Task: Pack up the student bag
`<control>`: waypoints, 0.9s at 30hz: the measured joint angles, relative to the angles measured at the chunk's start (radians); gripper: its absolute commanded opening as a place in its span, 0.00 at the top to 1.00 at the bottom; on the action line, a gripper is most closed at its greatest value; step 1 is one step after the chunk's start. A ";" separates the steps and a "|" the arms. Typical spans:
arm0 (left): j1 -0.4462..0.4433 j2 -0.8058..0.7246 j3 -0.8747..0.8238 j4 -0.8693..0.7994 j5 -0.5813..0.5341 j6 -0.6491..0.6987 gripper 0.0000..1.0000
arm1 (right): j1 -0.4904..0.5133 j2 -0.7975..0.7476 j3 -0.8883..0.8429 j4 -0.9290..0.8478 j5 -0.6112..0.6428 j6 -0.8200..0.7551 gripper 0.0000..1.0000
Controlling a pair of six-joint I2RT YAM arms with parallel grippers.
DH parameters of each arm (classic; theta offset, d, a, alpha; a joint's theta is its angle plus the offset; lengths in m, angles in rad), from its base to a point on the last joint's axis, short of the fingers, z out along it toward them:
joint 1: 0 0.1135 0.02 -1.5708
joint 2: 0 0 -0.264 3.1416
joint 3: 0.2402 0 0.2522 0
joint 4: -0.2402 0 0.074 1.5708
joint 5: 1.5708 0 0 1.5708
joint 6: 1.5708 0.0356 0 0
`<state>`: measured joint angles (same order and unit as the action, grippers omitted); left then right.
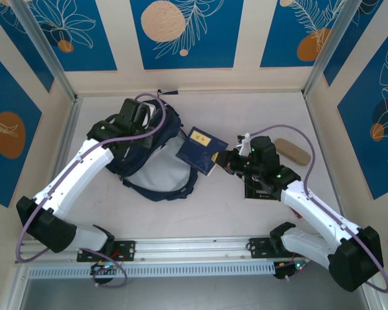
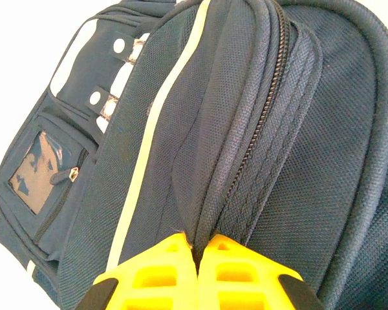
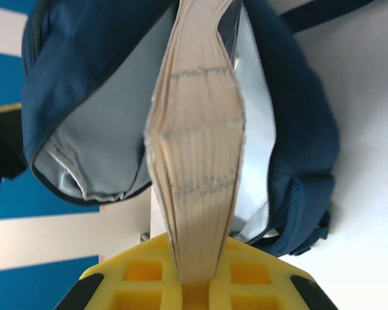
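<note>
The bag (image 1: 156, 169) lies open on the left of the desk (image 1: 213, 206), the left tool (image 2: 197, 252) pinching a fold by its zip and the right tool (image 3: 197, 278) pinching a book (image 3: 197, 129) at the mouth, which next, I judge, needs pushing straight inside.

Counter (image 1: 213, 214): plain white, matte, evenly lit, soft shadows only. Walls (image 1: 246, 77) on three sides: cream boards carrying blue panels (image 1: 181, 39) with white leaf line-drawings and peach-orange discs (image 1: 163, 20). Aluminium posts (image 1: 46, 50) at upper left and upper right. Slotted aluminium rail (image 1: 194, 247) along bottom of frame.
</note>
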<state>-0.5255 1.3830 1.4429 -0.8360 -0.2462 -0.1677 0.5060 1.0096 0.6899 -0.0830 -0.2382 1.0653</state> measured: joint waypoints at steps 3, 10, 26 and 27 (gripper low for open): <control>0.000 0.013 0.011 0.008 0.015 -0.025 1.00 | 0.045 0.063 0.000 0.048 -0.012 0.008 0.94; 0.000 0.014 0.012 0.032 0.064 -0.062 1.00 | 0.122 0.282 0.042 0.184 -0.017 0.068 0.94; 0.000 -0.025 0.013 0.039 0.140 -0.071 1.00 | 0.195 0.610 0.304 0.330 0.048 0.192 0.95; 0.000 -0.028 0.013 0.040 0.138 -0.071 1.00 | 0.197 0.639 0.320 0.325 0.055 0.201 0.95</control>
<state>-0.5255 1.3552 1.4563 -0.7956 -0.1085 -0.2382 0.7029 1.6482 1.0103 0.2424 -0.1837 1.2659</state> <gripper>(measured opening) 0.040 0.121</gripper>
